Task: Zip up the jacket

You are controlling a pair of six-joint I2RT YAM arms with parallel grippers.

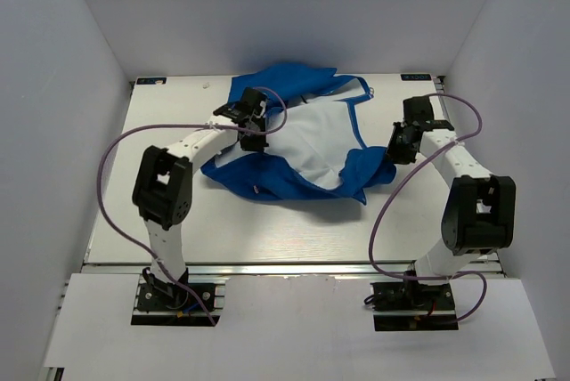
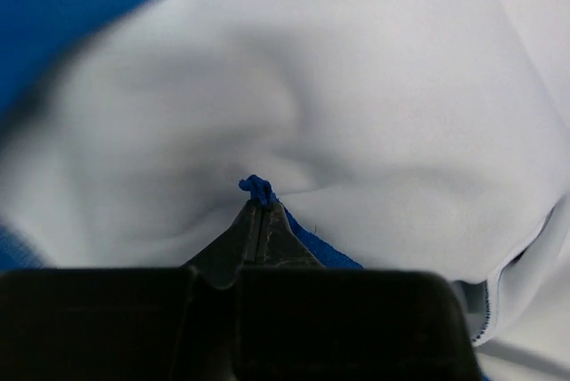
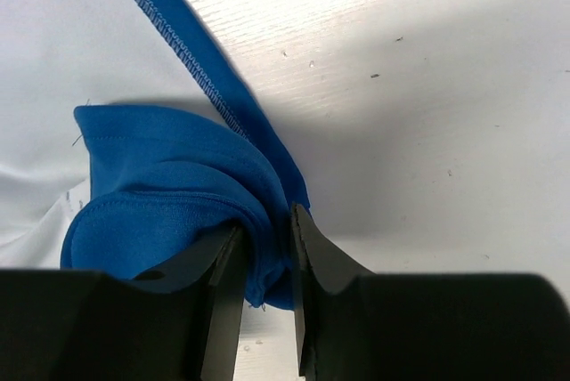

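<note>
Matt blue cloth jacket (image 1: pixel 294 181) with smooth white lining; whitish wood-grained table (image 3: pixel 427 87).

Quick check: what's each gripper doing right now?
Left gripper: closed, pinching a small blue bit of the jacket.
Right gripper: closed on a blue fold of the jacket.

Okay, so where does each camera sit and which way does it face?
Top external: above and behind the robot, looking down at the table and jacket; left arm and right arm show whole.
Left wrist: on the left arm, facing along the left claw, shut on blue fabric, into white lining.
Right wrist: on the right arm, facing down along the right claw, pinching a blue fold, table beyond.
Shared: all three show the jacket.
</note>
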